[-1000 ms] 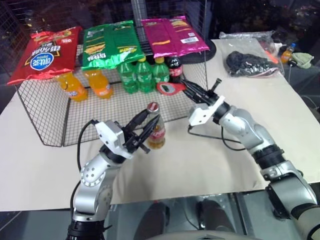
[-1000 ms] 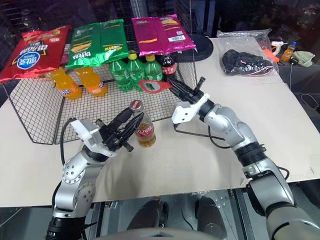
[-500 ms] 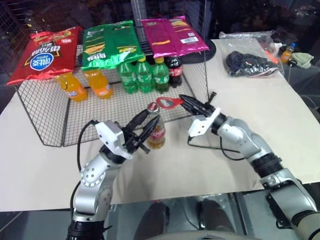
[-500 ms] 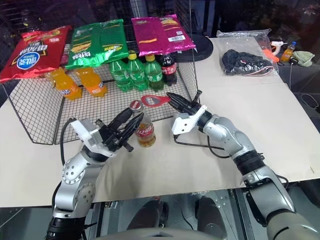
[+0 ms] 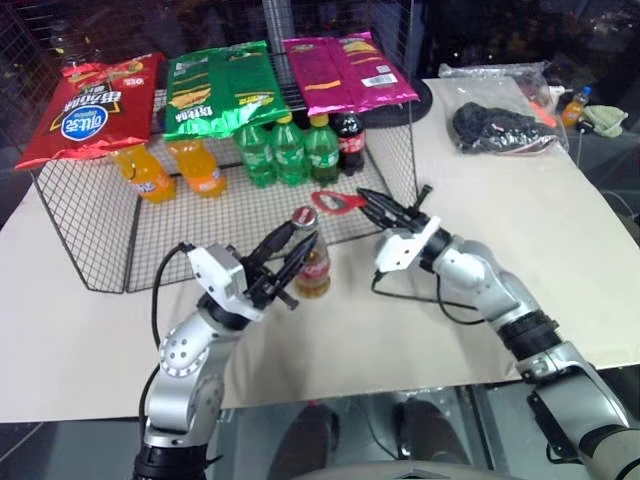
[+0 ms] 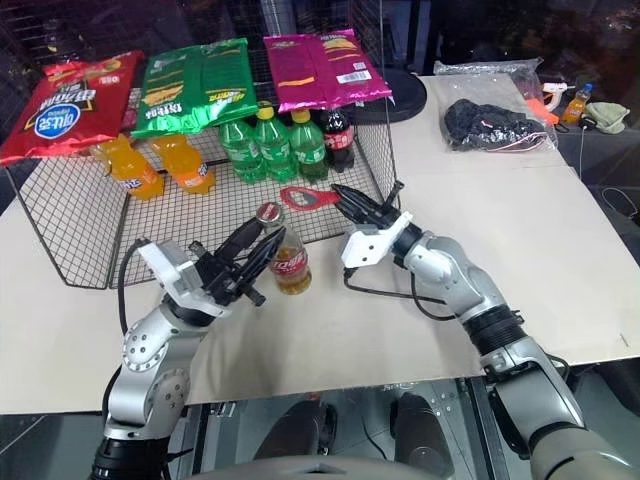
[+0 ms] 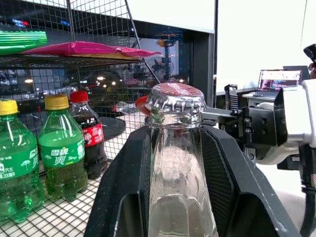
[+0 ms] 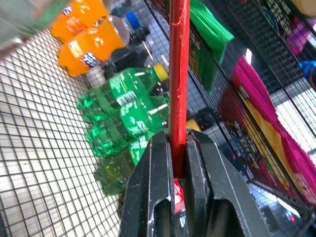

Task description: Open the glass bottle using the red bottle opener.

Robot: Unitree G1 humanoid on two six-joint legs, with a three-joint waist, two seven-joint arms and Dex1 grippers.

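A wide beige table [image 5: 560, 230] carries everything, and a black wire rack [image 5: 90, 235] is set along its far left edge, with chip bags laid on top and orange, green and dark soda bottles stood beneath.

The glass bottle [image 5: 312, 262] is stood upright on the table just in front of the rack's open side, toward the middle of the table. Its neck is flanked by the left gripper [image 5: 291, 250], whose two black fingers are set apart on either side of the glass; in the left wrist view they lie close against the neck, below the crown cap [image 7: 176, 100], but a firm clamp cannot be confirmed.

The red bottle opener [image 5: 339, 201] is pinched by its handle between the closed fingers of the right gripper [image 5: 372, 204], with its ring head held out toward the cap and just beside it, not yet over it.

The bottle is judged rigid, smooth and breakable, and likely to tip under prying; it is best braced at the neck. The opener is judged thin, stiff and light, and liable to twist unless held near the handle end.
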